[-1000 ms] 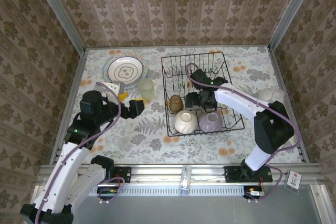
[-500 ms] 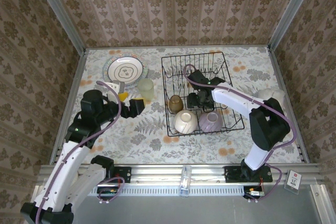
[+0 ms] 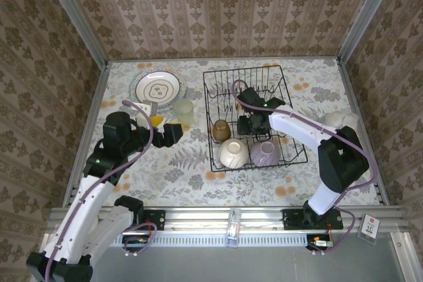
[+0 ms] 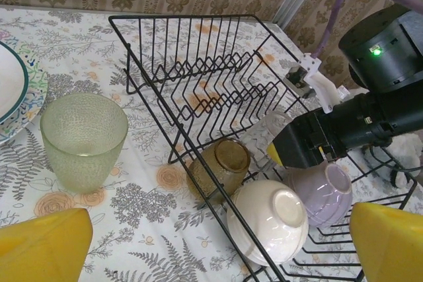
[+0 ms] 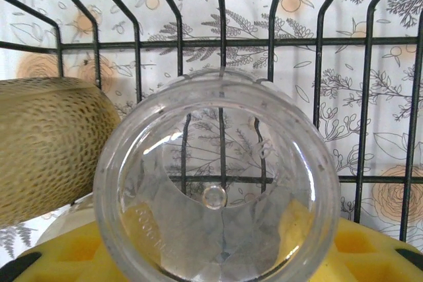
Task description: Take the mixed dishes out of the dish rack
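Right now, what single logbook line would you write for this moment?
left gripper: open, near pale-green cup | right gripper: around clear glass in dish rack, grip unconfirmed

Black wire dish rack (image 3: 241, 69) sits at upper centre of the overhead view. At its lower end, an amber-brown cup (image 3: 221, 130) stands upside down beside a clear glass (image 5: 217, 183), and a cream bowl (image 3: 234, 153) and lilac bowl (image 3: 266, 153) sit upside down. Outside the rack to the left are an upright pale-green cup (image 3: 184, 111) and a patterned plate (image 3: 156, 86).
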You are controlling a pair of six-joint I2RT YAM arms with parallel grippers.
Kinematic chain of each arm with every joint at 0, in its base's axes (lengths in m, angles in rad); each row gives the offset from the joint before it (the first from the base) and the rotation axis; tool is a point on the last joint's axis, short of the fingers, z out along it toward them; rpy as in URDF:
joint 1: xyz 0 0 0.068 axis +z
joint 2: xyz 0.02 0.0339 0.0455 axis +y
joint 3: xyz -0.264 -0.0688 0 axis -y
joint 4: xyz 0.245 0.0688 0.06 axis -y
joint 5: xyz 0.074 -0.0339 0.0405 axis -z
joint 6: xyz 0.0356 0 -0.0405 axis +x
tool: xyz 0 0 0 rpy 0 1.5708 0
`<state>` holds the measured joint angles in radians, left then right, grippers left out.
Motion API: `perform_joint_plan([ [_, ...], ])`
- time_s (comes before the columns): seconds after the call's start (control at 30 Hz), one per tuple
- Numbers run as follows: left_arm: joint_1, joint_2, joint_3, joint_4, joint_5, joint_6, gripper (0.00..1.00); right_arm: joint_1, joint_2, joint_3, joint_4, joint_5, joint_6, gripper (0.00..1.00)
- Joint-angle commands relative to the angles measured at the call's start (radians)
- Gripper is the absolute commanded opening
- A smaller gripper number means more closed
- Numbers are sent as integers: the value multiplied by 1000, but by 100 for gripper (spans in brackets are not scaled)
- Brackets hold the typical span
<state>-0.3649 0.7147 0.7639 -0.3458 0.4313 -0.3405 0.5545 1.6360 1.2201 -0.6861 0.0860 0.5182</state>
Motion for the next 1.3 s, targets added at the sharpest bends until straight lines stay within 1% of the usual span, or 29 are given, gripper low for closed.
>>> perform_joint_plan([
  [0.0,6,8,-12,46,26,-39,100,-1,-57,-7,2,-30,-7,34],
  [0.17,6,12,-28,83,44,-64,100,-14,-89,-15,10,-67,2,32],
  [0.3,6,8,-29,88,53,-63,100,-26,-109,-35,23,-89,12,32],
  [0.47,6,5,-44,105,66,-70,100,-50,-130,-71,54,-145,32,30],
  [0.7,6,11,-108,208,130,-123,100,-78,-165,-86,63,-211,55,29],
  [0.9,6,52,-135,270,205,-173,100,-141,-230,-115,104,-347,108,28],
  [0.93,6,60,-139,283,245,-181,100,-155,-237,-122,116,-386,120,28],
  [1.0,6,78,-150,321,283,-204,100,-178,-280,-132,137,-451,141,28],
  [1.2,5,166,-179,501,410,-309,97,-227,-359,-171,234,-632,223,28],
  [1.27,-4,206,-188,595,455,-360,95,-239,-383,-190,286,-694,266,28],
])
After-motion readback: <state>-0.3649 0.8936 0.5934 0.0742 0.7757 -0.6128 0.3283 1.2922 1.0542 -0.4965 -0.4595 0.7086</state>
